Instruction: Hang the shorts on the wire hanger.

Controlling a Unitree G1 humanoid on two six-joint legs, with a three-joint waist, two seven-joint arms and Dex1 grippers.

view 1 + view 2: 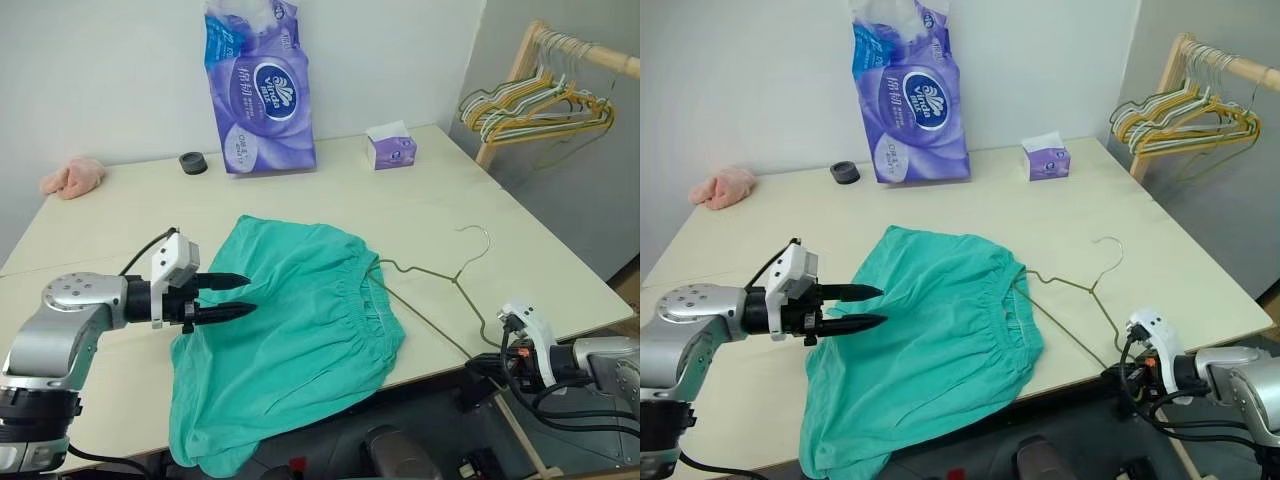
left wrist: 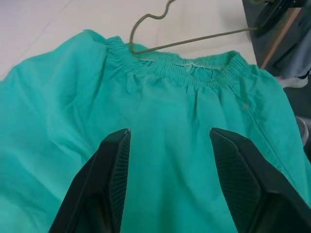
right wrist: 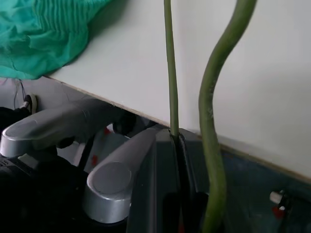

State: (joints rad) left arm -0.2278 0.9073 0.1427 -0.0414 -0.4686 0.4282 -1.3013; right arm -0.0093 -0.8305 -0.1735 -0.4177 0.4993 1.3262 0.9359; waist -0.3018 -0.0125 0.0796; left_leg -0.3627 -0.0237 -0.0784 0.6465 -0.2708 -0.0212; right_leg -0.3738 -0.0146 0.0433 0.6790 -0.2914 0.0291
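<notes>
The shorts (image 1: 300, 330) are teal green all over, plain, with a thin white bit inside the waistband. The wire hanger (image 1: 440, 275) is a dull olive green. The table (image 1: 300, 195) is pale cream. The left gripper (image 1: 232, 296) has black fingers on a white and silver arm. A small cloth (image 1: 72, 177) is pink. The tall pack of tissue rolls (image 1: 258, 85) is purple and blue with white swirls and a dark blue oval. The little tissue box (image 1: 391, 148) is purple and white. The round cap (image 1: 193, 162) is black. The bunch of hangers (image 1: 525, 105) is yellow, green and white on a light wooden rack (image 1: 520, 70).
</notes>
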